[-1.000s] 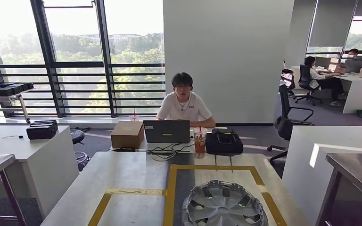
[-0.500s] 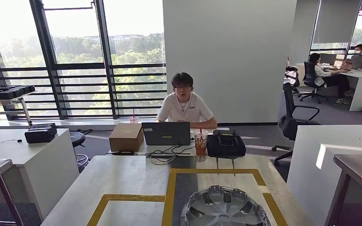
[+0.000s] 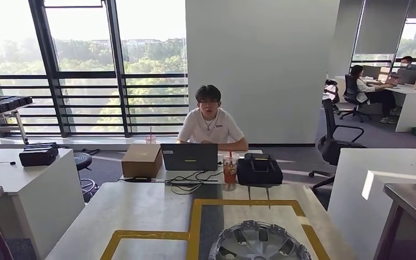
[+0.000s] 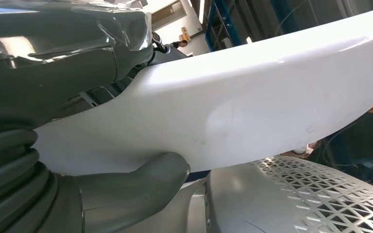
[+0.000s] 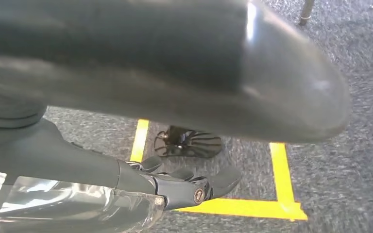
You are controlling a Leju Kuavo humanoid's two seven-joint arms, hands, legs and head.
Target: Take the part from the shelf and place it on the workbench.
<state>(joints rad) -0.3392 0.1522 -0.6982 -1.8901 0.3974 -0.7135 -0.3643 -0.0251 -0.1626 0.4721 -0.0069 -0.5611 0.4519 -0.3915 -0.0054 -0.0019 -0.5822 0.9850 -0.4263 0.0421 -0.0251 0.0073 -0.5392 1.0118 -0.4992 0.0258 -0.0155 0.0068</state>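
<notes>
though cropped, left hand [image 4: 73,145] grips white part [image 4: 233,116].

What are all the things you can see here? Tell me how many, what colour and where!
Silver plastic hubcap: one, inside the yellow tape outline on the grey workbench.
Dark laptop: one, behind the workbench.
Brown cardboard box: one, left of the laptop.
Orange iced drink cup: one, right of the laptop.
Black bag: one, right of the cup.
Seated person in white shirt: one, behind the laptop.
White curved part: one, held by the left hand.
Right hand: over grey carpet.
</notes>
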